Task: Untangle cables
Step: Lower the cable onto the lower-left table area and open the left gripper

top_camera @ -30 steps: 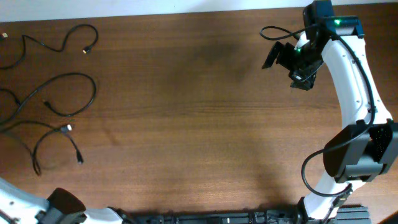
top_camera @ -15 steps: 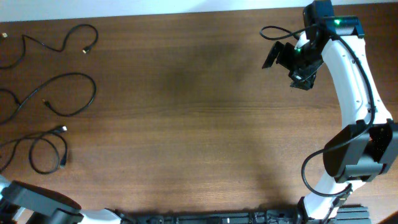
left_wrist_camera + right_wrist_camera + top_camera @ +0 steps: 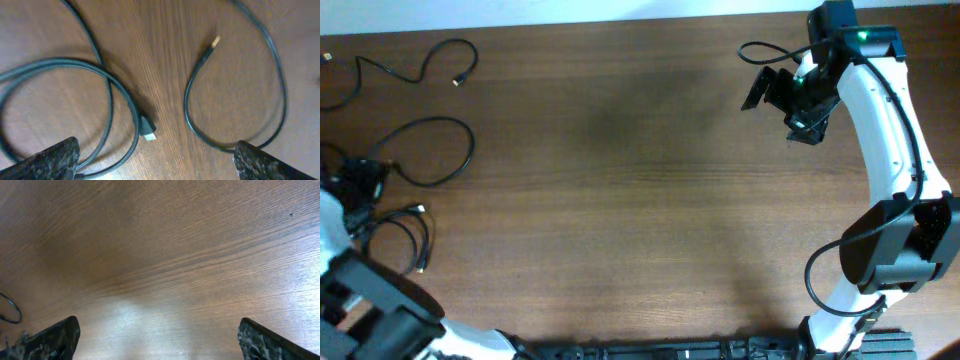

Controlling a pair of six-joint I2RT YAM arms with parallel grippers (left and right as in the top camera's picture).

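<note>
Three black cables lie at the table's left end. The top cable (image 3: 415,72) snakes along the far edge. The middle cable (image 3: 448,165) forms a wide loop ending in a small gold plug (image 3: 215,41). The lower cable (image 3: 412,240) is coiled, its silver-tipped plug (image 3: 148,132) sticking out past the coil (image 3: 107,85). My left gripper (image 3: 362,178) hovers open over the middle and lower cables, holding nothing (image 3: 160,167). My right gripper (image 3: 782,110) hangs open over bare wood at the far right (image 3: 160,345).
The table's far edge (image 3: 620,20) runs along the top, and the cables reach past its left edge. A short arc of cable (image 3: 11,309) shows at the left of the right wrist view. The arm bases stand at the near edge (image 3: 670,350).
My left arm has swung up from the near-left corner over the cables, and its gripper has gone from shut to open. The lower cable has been drawn left into a tighter coil.
</note>
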